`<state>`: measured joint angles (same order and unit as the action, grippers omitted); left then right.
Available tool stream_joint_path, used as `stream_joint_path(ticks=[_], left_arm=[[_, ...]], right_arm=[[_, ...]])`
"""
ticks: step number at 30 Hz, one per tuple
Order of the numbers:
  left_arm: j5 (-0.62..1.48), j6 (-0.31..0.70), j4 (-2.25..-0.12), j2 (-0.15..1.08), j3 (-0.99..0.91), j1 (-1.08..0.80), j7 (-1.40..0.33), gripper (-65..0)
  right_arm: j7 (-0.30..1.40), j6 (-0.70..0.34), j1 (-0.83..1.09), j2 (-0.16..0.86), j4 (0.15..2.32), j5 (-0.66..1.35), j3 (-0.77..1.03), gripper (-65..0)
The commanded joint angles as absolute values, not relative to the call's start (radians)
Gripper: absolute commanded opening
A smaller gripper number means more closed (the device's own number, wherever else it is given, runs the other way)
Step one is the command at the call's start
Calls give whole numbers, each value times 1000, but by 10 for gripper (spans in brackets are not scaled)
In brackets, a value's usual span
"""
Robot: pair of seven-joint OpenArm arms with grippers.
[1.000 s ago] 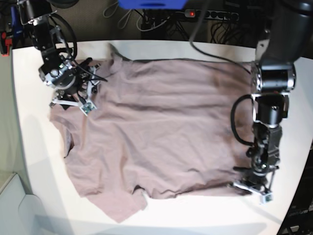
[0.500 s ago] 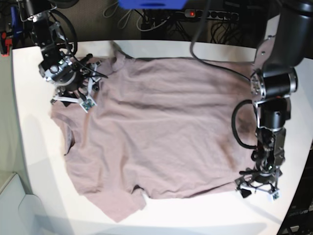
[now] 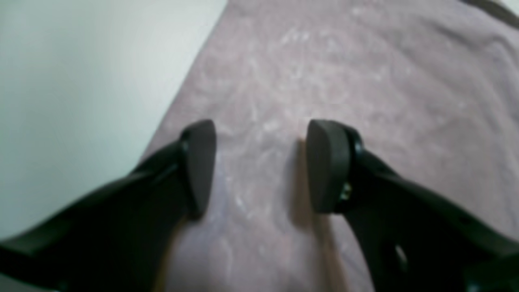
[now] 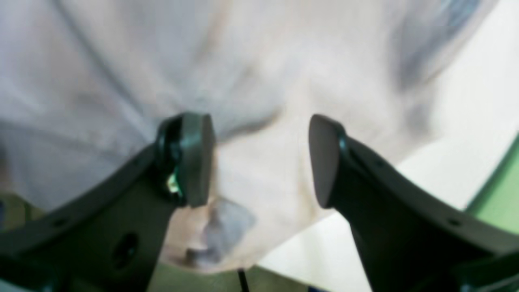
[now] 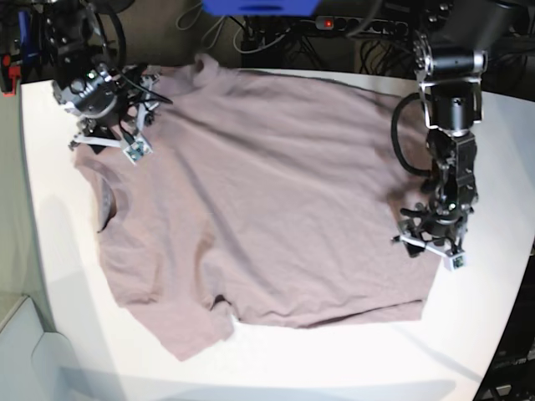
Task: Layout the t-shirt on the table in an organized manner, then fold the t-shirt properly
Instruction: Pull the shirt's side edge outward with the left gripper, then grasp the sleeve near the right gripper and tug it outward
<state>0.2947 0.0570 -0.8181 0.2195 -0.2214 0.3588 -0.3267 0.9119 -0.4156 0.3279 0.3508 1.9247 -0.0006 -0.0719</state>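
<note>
While the shirt (image 5: pixel 259 200) lies spread out on the white table (image 5: pixel 50 251), both arms hang over its two far ends. It is pink and mostly flat, with soft wrinkles. Its neck hole sits at the left side of the base view, and one sleeve pokes out at the bottom left. The other sleeve reaches the top edge of the table. The straight bottom hem is on the right side.

The left pincer (image 5: pixel 430 248) is at the right of the base view, over the hem end of the shirt. In its own camera the left pincer (image 3: pixel 259 162) has its two black fingers (image 3: pixel 200 162) spread apart. Pink cloth shows in the gap, and nothing is pinched between them. Bare table shows off to the left of the cloth there.

The right pincer (image 5: pixel 109 142) is at the top left of the base view, by the neck end. In its own camera the right pincer (image 4: pixel 259 158) is spread wide too. Cloth shows behind the gap, looking pale and blurry, and it is not pinched. A strip of table shows at the right edge of that view
</note>
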Motion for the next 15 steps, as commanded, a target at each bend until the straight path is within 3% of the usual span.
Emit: stream_joint_path(ticks=[1, 15], left_arm=[[298, 62, -802, 231, -225, 378, -320, -288], [298, 62, -630, 381, -223, 400, -171, -283]], right_arm=[[903, -420, 338, 358, 1962, -1, -58, -272], [894, -420, 371, 358, 1906, -1, -58, -271]])
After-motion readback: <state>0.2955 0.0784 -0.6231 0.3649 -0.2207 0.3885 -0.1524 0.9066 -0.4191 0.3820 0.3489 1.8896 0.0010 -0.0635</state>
